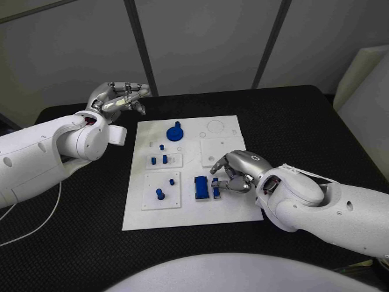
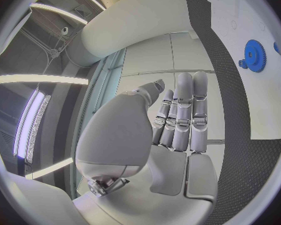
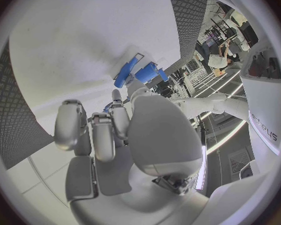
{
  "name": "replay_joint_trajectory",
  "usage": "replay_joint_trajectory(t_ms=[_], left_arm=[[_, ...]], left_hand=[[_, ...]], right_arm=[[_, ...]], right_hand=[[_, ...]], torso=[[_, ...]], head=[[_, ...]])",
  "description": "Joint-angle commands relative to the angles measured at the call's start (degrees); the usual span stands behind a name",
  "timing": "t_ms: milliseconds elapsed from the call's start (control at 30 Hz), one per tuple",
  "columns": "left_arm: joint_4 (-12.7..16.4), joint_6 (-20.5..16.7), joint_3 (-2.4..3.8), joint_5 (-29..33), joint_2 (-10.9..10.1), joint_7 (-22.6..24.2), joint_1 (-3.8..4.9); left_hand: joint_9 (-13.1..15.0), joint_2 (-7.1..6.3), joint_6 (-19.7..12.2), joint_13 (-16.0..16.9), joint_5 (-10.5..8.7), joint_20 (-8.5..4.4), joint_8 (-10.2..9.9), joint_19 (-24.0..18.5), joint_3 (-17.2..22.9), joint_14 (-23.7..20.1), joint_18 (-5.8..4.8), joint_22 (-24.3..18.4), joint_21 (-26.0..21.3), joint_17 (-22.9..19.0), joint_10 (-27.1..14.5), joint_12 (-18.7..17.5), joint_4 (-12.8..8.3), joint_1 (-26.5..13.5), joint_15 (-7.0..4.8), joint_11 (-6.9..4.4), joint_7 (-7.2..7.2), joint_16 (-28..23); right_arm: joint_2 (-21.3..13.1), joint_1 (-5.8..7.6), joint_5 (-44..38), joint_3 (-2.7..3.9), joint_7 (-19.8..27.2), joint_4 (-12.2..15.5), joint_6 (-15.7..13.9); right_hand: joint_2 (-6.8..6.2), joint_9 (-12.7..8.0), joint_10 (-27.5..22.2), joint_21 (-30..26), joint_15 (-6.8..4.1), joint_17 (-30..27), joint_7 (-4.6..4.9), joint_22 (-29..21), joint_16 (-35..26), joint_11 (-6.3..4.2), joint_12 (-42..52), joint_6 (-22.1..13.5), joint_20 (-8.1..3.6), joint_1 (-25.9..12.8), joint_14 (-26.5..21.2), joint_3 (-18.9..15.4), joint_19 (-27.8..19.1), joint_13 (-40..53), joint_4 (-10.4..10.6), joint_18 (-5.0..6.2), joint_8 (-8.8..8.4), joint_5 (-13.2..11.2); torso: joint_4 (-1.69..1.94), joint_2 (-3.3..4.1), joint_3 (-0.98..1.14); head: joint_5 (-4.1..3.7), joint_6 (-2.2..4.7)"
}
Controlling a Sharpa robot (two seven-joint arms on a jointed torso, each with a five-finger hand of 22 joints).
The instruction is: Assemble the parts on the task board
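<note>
Right robot hand point(image 1: 232, 170) at small blue part point(image 1: 216, 189) on white task board point(image 1: 230, 210); left robot hand point(image 1: 118, 97) empty, fingers apart.

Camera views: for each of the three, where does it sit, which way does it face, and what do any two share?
Head view: on the robot's head, looking down at the task board; left hand and right hand show.
Left wrist view: behind the left hand, facing past it to the board's edge and blue gear.
Right wrist view: behind the right hand, facing the board.
Shared: the gear shows in head and left wrist views.

Head camera looks down; wrist cameras sit behind hands, sharing the task board point(image 1: 186, 214).
</note>
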Motion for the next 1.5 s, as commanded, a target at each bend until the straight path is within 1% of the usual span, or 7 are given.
replay_joint_trajectory(t_ms=[33,167,267,333,700,1333,1500], left_arm=[[-0.01,0.56,0.04,0.17,0.09,0.04,0.09],[-0.07,0.58,0.04,0.17,0.09,-0.02,0.09],[-0.10,0.60,0.04,0.17,0.11,-0.05,0.09],[-0.11,0.61,0.04,0.17,0.11,-0.07,0.09],[-0.23,0.68,0.04,0.17,0.19,-0.13,0.06],[-0.34,0.75,0.04,0.17,0.29,-0.34,-0.05],[-0.34,0.76,0.04,0.17,0.27,-0.44,-0.07]], left_hand=[[-0.04,0.25,-0.49,-0.03,-0.23,0.17,0.23,-0.36,-0.22,-0.21,-0.66,-0.08,-0.18,-0.06,-0.49,0.18,-0.01,-0.34,-0.01,0.10,0.10,-0.05],[-0.05,0.34,-0.57,-0.03,-0.23,0.18,0.30,-0.34,-0.24,-0.21,-0.66,-0.10,-0.21,-0.16,-0.63,0.38,-0.05,-0.38,0.00,0.11,0.12,0.00],[-0.05,0.34,-0.57,-0.03,-0.23,0.18,0.30,-0.34,-0.24,-0.21,-0.66,-0.10,-0.21,-0.16,-0.63,0.38,-0.05,-0.38,0.00,0.11,0.12,0.00],[-0.05,0.34,-0.57,-0.03,-0.23,0.18,0.30,-0.34,-0.24,-0.21,-0.66,-0.10,-0.21,-0.16,-0.63,0.38,-0.05,-0.38,0.00,0.11,0.12,0.00],[-0.05,0.34,-0.57,-0.03,-0.23,0.18,0.30,-0.34,-0.24,-0.21,-0.66,-0.10,-0.21,-0.16,-0.63,0.38,-0.05,-0.38,0.00,0.11,0.12,0.00],[-0.07,0.31,-0.69,-0.04,-0.24,0.19,0.29,-0.34,-0.28,-0.23,-0.66,-0.11,-0.23,-0.20,-0.74,0.44,-0.06,-0.44,0.02,0.15,0.17,0.01],[-0.08,0.30,-0.75,-0.05,-0.24,0.19,0.27,-0.34,-0.30,-0.23,-0.66,-0.12,-0.24,-0.22,-0.80,0.45,-0.06,-0.45,0.03,0.16,0.19,0.01]], right_arm=[[-0.05,-0.02,-1.35,-0.06,0.68,-0.51,-0.85],[-0.06,-0.02,-1.17,-0.07,1.23,-0.74,-0.20],[-0.13,-0.03,-0.61,-0.08,1.58,-0.71,0.47],[-0.17,-0.03,-0.32,-0.09,1.74,-0.60,0.60],[-0.55,-0.08,0.71,-0.09,2.16,0.23,-1.33],[-1.21,-0.20,0.71,-0.09,2.09,0.99,-3.10],[-1.36,-0.22,0.86,-0.09,2.30,1.29,-3.63]], right_hand=[[-0.38,-0.10,0.23,-0.13,-0.03,12.28,0.04,-0.06,0.26,0.03,0.08,-0.58,0.37,-0.08,5.34,-0.39,-0.05,3.44,-0.04,0.05,0.47,-1.52],[-0.61,-0.10,0.31,-0.11,-0.15,12.29,-0.09,-0.01,0.27,-0.03,0.23,-0.56,0.28,-0.48,5.35,-0.80,-0.02,3.51,0.09,0.04,0.74,-2.02],[-0.55,0.37,0.45,-0.10,-0.31,12.34,-0.10,0.01,0.30,-0.08,0.49,1.67,0.10,-0.98,5.36,-1.35,0.01,3.63,0.32,0.03,2.26,-2.08],[-0.56,0.42,0.45,-0.08,-0.30,12.30,-0.09,0.05,0.27,-0.07,0.48,1.93,0.08,-1.18,5.35,-1.56,0.04,3.62,0.42,0.01,2.49,-2.09],[-0.15,0.88,0.53,-0.06,-0.10,12.43,-0.17,0.11,0.34,-0.15,0.68,4.34,0.17,-2.19,5.37,-2.71,0.12,3.69,1.14,-0.02,4.43,-2.05],[0.10,1.09,0.64,0.02,-0.22,12.60,-0.65,0.25,0.43,-0.54,0.96,5.20,0.14,-3.24,5.41,-3.92,0.25,3.84,2.05,-0.04,5.73,-2.06],[0.44,1.05,0.68,0.15,-0.24,12.66,-0.74,0.42,0.46,-0.62,0.99,5.04,0.11,-4.86,5.42,-5.05,0.38,3.83,3.41,-0.09,6.11,-1.20]], torso=[[0.01,0.04,0.02],[0.00,0.02,0.01],[0.04,0.03,0.00],[-0.04,0.02,-0.01],[0.00,-0.04,-0.01],[0.00,0.00,-0.02],[-0.02,0.03,-0.01]], head=[[0.05,-0.12],[0.04,-0.18],[0.03,-0.25],[0.09,-0.21],[0.00,-0.13],[0.00,0.00],[0.05,-0.03]])
